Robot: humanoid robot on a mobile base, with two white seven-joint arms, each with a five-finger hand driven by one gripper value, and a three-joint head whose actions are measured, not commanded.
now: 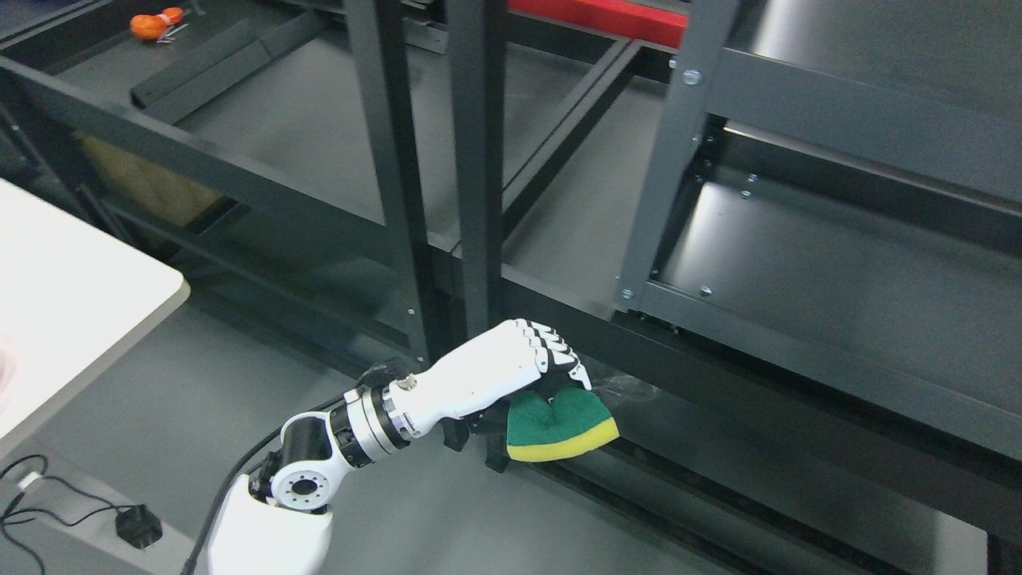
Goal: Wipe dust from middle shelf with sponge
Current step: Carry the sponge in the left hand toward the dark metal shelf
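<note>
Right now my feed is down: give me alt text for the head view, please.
The robot's left hand grips a green and yellow sponge, held low in front of a dark metal shelving unit, not yet on a shelf surface. A white table edge shows at left, and a small orange object lies on a far shelf at top left.

Green-and-yellow sponge (559,429), squeezed and bent, below the dark middle shelf (838,263).

Sponge (559,427) — green over yellow
</note>
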